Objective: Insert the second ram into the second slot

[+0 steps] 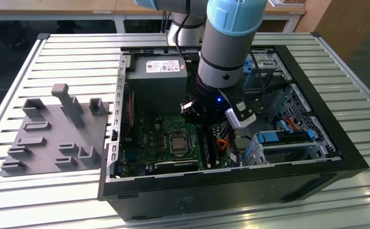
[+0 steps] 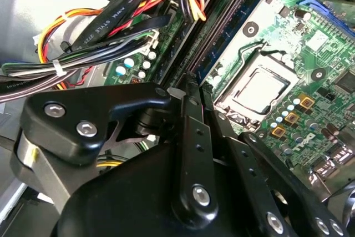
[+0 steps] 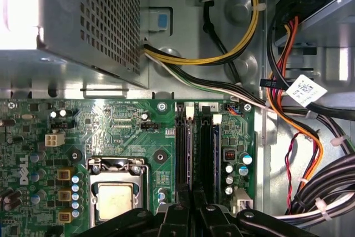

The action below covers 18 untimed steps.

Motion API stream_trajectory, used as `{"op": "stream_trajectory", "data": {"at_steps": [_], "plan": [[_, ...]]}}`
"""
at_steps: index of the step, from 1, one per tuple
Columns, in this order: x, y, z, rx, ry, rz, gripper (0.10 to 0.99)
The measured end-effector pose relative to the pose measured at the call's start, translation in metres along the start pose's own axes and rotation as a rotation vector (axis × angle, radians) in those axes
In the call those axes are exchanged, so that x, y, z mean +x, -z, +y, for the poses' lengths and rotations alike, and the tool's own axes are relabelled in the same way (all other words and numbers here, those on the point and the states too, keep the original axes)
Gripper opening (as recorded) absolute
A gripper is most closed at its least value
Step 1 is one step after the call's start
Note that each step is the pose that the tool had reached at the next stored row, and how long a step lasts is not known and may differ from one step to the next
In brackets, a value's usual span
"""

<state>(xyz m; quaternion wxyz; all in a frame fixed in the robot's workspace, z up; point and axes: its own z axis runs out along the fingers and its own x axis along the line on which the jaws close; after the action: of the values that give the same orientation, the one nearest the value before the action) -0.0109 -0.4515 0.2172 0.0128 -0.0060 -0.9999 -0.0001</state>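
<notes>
Green motherboard (image 3: 111, 120) with a silver processor socket (image 3: 115, 192) and black memory slots (image 3: 206, 148). Around the motherboard, a black computer case (image 1: 236, 191). Beside the motherboard, yellow, orange and red cables (image 3: 252, 31). Above the motherboard, a pale blue and grey arm (image 1: 226, 43). Silver ribbed bench (image 1: 77, 52).

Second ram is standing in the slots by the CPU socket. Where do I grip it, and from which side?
Its long top edge, near mid-length, pinched across the two flat faces, coming straight down from above. The second ram stands on edge in the slot row beside the CPU socket, so seemingly only that thin edge is free. The gripper is over that line.
</notes>
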Motion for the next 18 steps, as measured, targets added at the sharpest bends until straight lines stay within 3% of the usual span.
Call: {"op": "stream_trajectory", "data": {"at_steps": [18], "plan": [[-0.0002, -0.0059, 0.0012, 0.001, 0.005, 0.0002, 0.141]]}}
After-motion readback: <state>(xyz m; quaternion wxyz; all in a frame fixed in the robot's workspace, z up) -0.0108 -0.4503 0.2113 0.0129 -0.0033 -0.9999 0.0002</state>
